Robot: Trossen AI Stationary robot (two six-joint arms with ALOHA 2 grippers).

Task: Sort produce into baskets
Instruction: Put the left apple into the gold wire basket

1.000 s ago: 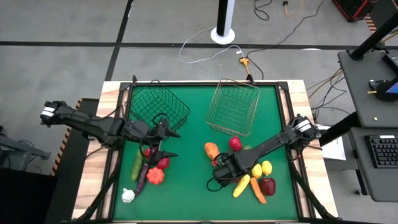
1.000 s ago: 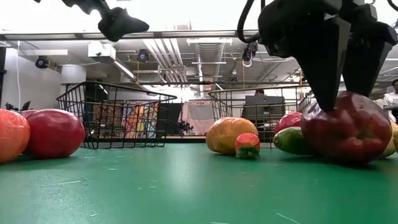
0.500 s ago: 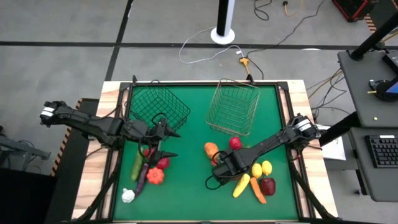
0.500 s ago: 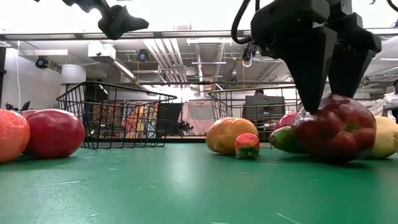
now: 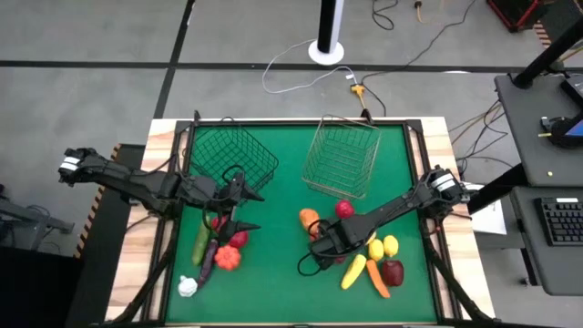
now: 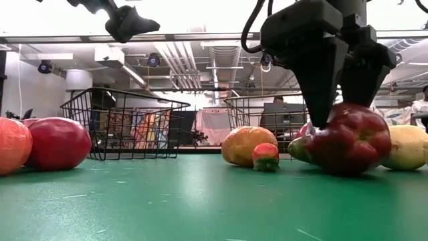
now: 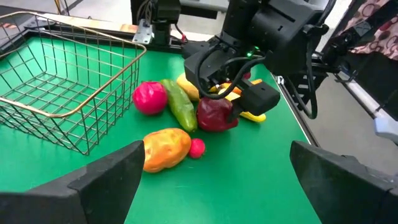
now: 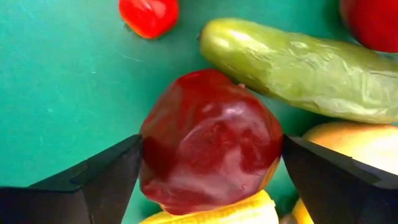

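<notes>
- High view: right tool [image 5: 321, 240] down among produce near pale wire basket [image 5: 342, 157]; left tool [image 5: 239, 208] spread wide, waiting by dark basket [image 5: 233, 155].
- Low view: fingers straddling shiny, bumpy dark red pepper [image 6: 348, 138] on green tabletop [image 6: 200, 201].
- Right wrist view: fingers closed on both sides of pepper, pinching. Could slip or roll, smooth round plastic; could nudge slick green cucumber [image 8: 292, 68].

2 baskets behind, produce in 2 clusters in front

On the table [image 5: 282, 282], the 2 baskets sit side by side at the back: one basket [image 5: 232, 153] left, the other basket [image 5: 342, 157] right. A left produce cluster [image 5: 216, 251] lies before the first, under the left gripper [image 5: 244, 210]. A right cluster [image 5: 369, 255] lies before the second, the right gripper [image 5: 321, 242] at its left edge.
</notes>
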